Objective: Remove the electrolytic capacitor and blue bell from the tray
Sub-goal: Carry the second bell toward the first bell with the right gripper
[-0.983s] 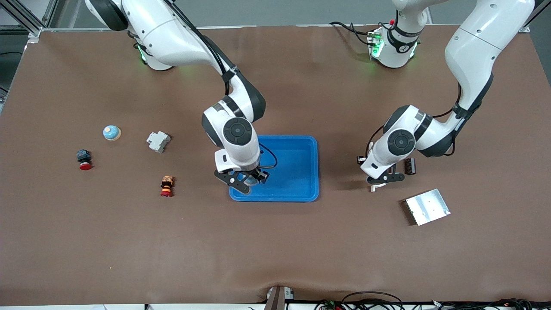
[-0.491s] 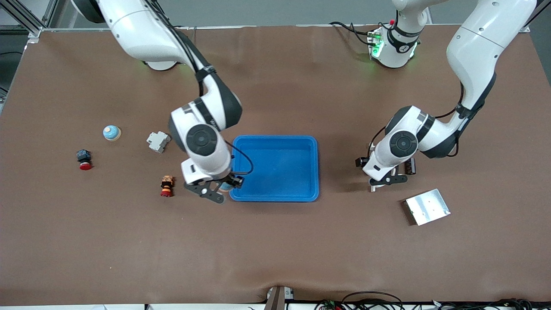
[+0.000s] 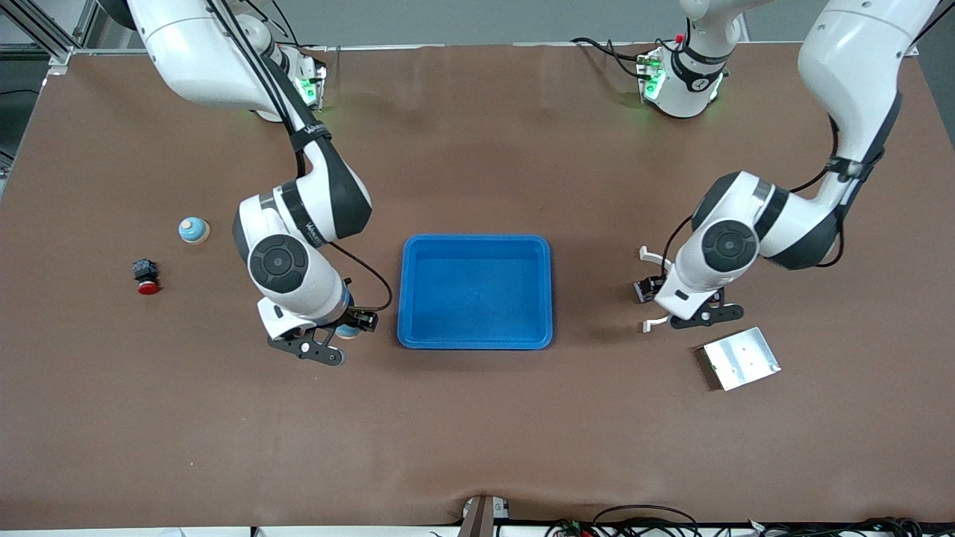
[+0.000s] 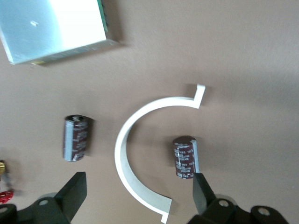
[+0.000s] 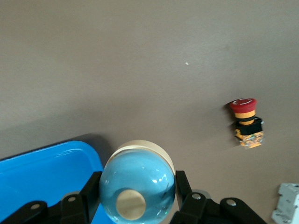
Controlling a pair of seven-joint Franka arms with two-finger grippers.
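My right gripper (image 3: 337,335) (image 5: 138,198) is shut on a blue bell (image 5: 138,184) (image 3: 348,329) with a cream base. It hangs over the bare table just off the blue tray (image 3: 476,339) (image 5: 42,179), toward the right arm's end. My left gripper (image 3: 683,313) (image 4: 137,196) is open over a white curved bracket (image 4: 122,154) (image 3: 652,257). Two dark capacitors lie on the table, one (image 4: 186,157) close by one finger (image 4: 202,193) and one (image 4: 77,138) outside the arc. A second blue bell (image 3: 193,230) stands toward the right arm's end.
A metal plate (image 3: 741,358) (image 4: 51,23) lies nearer the front camera than the left gripper. A red and orange push button (image 5: 246,122) and a white breaker (image 5: 287,210) lie near the right gripper. A black and red button (image 3: 145,276) sits past the second bell.
The right arm has carried the bell from over the tray to over the table beside it. The left gripper has opened and shifted slightly toward the left arm's end.
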